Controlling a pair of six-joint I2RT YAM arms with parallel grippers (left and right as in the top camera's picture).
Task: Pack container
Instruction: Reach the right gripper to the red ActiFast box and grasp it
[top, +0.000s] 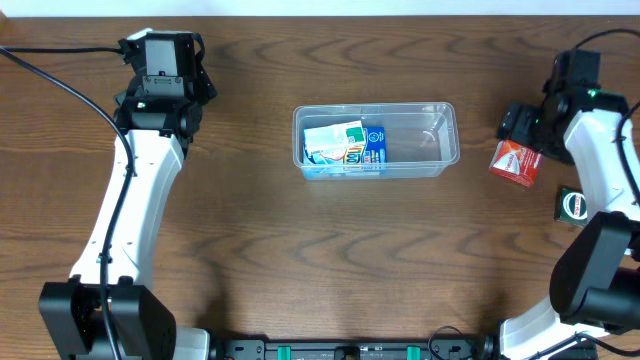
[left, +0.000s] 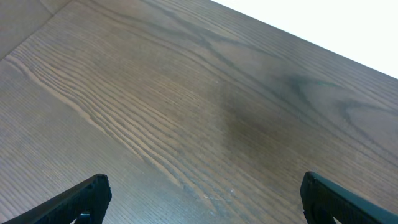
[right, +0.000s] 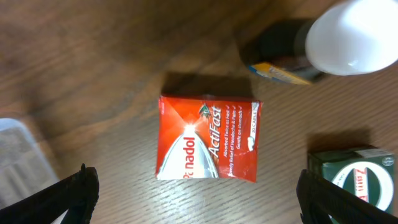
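The clear plastic container (top: 440, 140) lies at the table's middle. A blue box and a white-green box (top: 345, 145) lie in its left half, and its corner (right: 15, 155) shows in the right wrist view. My right gripper (right: 196, 199) hangs open above the wood, just short of a red Panadol box (right: 208, 138) that lies flat to the right of the container (top: 515, 162). Nothing is between its fingers (right: 78, 193). My left gripper (left: 202, 199) stands open over bare wood at the far left corner (top: 165, 45).
A green box (right: 354, 177) lies right of the red one, also in the overhead view (top: 573, 205). Beyond the red box stands a dark bottle with a white cap (right: 348, 34). The table's far edge runs close in front of the left gripper.
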